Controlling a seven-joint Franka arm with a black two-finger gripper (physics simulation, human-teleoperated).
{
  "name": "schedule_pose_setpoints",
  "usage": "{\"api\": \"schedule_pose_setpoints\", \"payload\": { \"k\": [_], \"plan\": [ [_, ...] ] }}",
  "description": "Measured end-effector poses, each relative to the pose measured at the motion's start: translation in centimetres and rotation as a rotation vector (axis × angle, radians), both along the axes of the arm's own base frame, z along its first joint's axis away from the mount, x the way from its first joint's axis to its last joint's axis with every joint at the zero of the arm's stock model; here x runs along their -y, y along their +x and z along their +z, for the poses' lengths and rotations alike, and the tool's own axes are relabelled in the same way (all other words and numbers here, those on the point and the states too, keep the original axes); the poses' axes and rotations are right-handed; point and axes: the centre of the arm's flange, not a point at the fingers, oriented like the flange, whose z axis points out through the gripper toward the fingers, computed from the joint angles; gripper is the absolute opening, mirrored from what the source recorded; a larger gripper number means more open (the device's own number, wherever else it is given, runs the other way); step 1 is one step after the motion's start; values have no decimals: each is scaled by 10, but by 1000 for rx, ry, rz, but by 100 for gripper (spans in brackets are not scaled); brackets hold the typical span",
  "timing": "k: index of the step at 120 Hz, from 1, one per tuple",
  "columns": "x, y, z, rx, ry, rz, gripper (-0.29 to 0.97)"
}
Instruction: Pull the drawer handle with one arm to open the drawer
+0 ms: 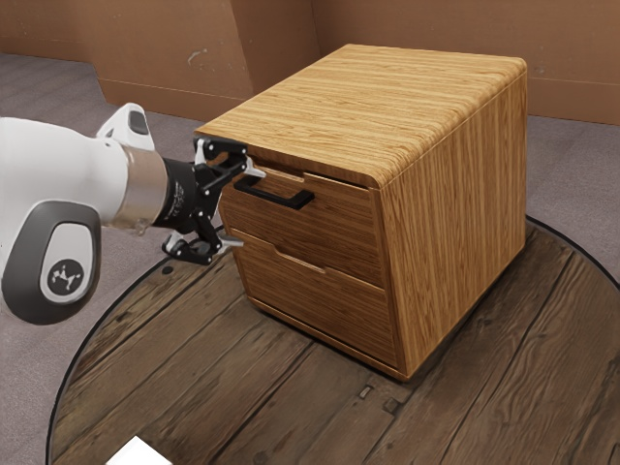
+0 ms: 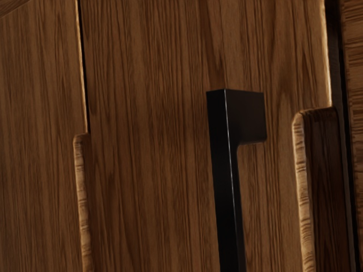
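Observation:
A light wooden cabinet (image 1: 426, 126) stands on a round dark wooden table (image 1: 291, 387). It has two drawers. The top drawer (image 1: 320, 228) carries a black bar handle (image 1: 276, 197) and its front lies about flush with the lower drawer (image 1: 320, 300). My black gripper (image 1: 240, 206) is open right in front of the handle's end at the exterior view's left, one finger above the bar's level and one below it. Neither finger touches the bar. In the wrist view the handle (image 2: 227, 187) runs close ahead of my hand across the top drawer's front (image 2: 153, 141).
Grey carpet (image 1: 58, 87) and brown walls (image 1: 174, 39) surround the table. A white object's corner (image 1: 136, 453) shows at the table's front edge. The table's rim (image 1: 87, 349) curves below my arm.

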Motion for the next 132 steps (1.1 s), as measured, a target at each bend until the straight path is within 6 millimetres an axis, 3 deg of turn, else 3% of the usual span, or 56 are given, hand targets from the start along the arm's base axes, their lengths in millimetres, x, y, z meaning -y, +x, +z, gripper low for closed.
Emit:
{"api": "schedule_pose_setpoints", "payload": {
  "k": [69,97,132],
  "plan": [
    [-1,17,-20,40,-24,38,64],
    [-1,18,-21,43,-29,43,42],
    [-1,18,-19,51,-31,46,3]
  ]
}}
